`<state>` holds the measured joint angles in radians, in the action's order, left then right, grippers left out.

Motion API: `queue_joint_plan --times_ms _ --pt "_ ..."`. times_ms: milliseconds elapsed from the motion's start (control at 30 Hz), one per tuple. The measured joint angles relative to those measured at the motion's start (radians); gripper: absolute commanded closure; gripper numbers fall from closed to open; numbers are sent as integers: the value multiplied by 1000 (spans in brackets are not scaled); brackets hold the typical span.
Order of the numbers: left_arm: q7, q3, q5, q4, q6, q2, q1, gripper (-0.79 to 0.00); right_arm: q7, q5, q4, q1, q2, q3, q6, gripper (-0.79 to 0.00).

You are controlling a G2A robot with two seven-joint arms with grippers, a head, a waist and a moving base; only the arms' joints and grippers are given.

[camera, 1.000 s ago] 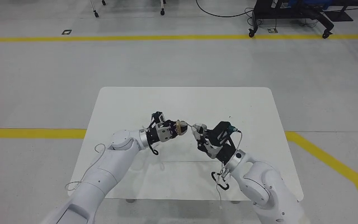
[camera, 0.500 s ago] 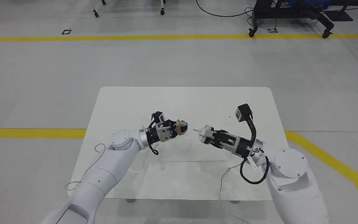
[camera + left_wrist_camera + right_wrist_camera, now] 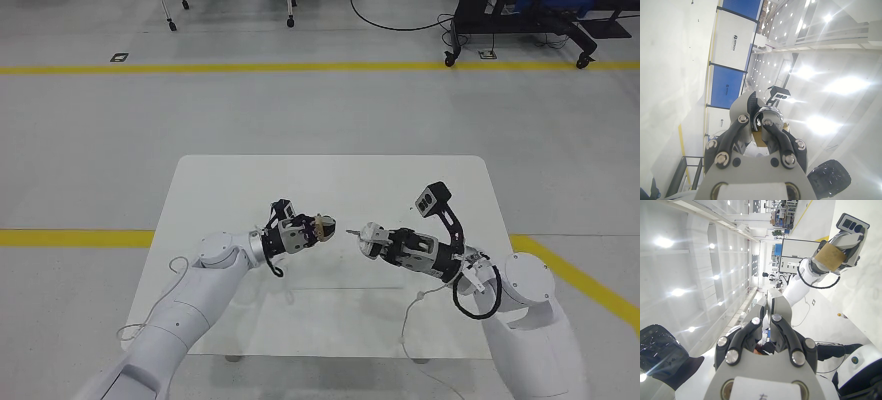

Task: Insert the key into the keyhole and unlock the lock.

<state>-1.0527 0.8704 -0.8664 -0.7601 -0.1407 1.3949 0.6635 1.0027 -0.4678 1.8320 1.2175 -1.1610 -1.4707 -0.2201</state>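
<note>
Above the white counter (image 3: pixel 420 190), the left tool (image 3: pixel 305 231) clamped the lock (image 3: pixel 322 227) and the right tool (image 3: pixel 367 235) pinched the key (image 3: pixel 353 233) nearby. Best to square its tip to the keyhole before pushing.

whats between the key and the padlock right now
Nothing: the top view shows an open gap between the key, held in the right gripper, and the padlock in the left gripper, with just white table beneath.

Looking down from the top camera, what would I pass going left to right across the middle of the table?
left gripper → brass padlock → key → right gripper
</note>
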Motion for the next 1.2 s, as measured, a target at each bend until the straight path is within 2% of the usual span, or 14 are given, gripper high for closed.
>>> queue_joint_plan --times_ms 100,267,367,500,633,800,1200 --pt "70 10 46 -59 -45 -4 23 0 -90 -75 -9 5 -7 10 -86 0" --pt "222 1 147 -130 -131 4 36 0 -311 -373 -18 -19 -16 -24 -451 0" --pt "281 -5 155 -141 -159 16 36 0 -430 -525 -26 -25 -21 -55 -625 0" --pt "311 -13 152 -119 -183 31 23 0 -567 -706 -42 -4 -27 -87 -766 0" --pt "329 -24 154 -90 -200 47 13 0 -732 -896 -47 17 -36 -112 -792 0" --pt "297 -30 124 -72 -145 56 9 0 -831 -1077 -27 23 -44 -111 -777 0" --pt "300 -30 127 -72 -152 56 9 0 -852 -1097 -43 29 -45 -98 -771 0"
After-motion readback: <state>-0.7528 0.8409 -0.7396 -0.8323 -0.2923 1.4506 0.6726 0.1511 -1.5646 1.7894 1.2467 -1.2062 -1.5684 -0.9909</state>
